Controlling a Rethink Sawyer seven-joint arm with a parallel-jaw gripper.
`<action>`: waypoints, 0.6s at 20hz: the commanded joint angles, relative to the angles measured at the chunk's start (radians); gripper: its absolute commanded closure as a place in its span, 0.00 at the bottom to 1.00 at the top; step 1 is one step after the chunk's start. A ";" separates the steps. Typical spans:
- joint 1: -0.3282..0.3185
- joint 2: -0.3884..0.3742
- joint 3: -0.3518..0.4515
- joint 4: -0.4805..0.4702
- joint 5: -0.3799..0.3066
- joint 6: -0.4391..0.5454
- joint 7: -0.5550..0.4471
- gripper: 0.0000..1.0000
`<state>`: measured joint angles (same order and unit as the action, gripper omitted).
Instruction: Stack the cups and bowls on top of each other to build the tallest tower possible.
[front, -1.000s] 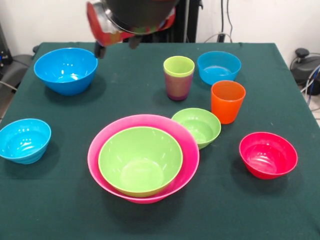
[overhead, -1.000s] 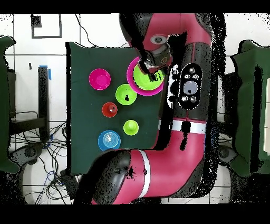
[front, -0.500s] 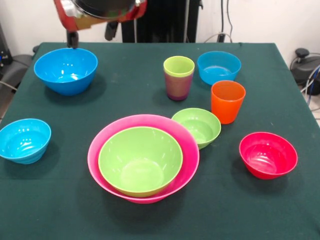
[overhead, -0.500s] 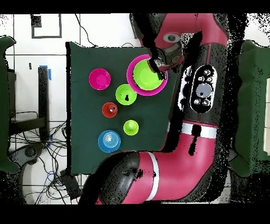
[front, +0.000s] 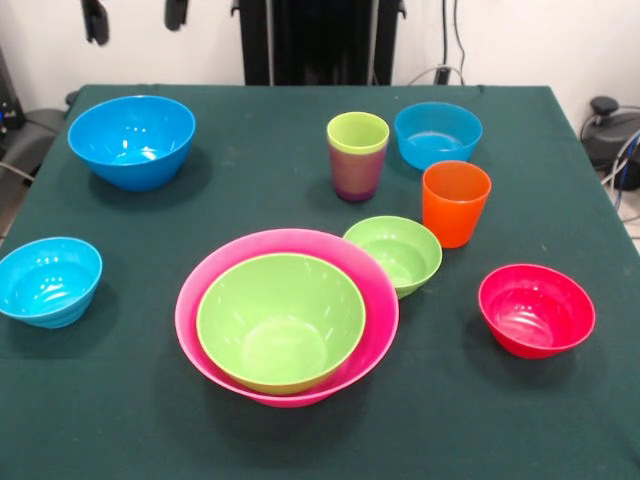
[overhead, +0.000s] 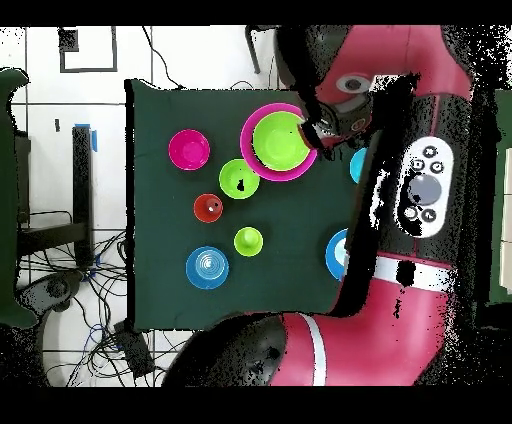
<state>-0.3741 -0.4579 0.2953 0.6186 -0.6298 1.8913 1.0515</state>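
Jaws apart, holding nothing, it seems — only tips show; green bowl nests in pink bowl — remaining bowls and cups sit loose on the desk

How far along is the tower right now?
Done: large green bowl nested in the pink bowl; lime cup sits in the purple cup. In hand: nothing; end effector raised. Left: large blue bowl, four small bowls, orange cup.
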 joint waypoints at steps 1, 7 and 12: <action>-0.023 -0.122 -0.045 0.275 0.057 -0.136 0.024 0.00; -0.032 -0.165 -0.079 0.344 0.116 -0.186 0.094 0.00; -0.022 -0.194 -0.108 0.415 0.148 -0.229 0.113 0.00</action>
<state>-0.4036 -0.6145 0.1966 0.8315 -0.5047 1.7595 1.0515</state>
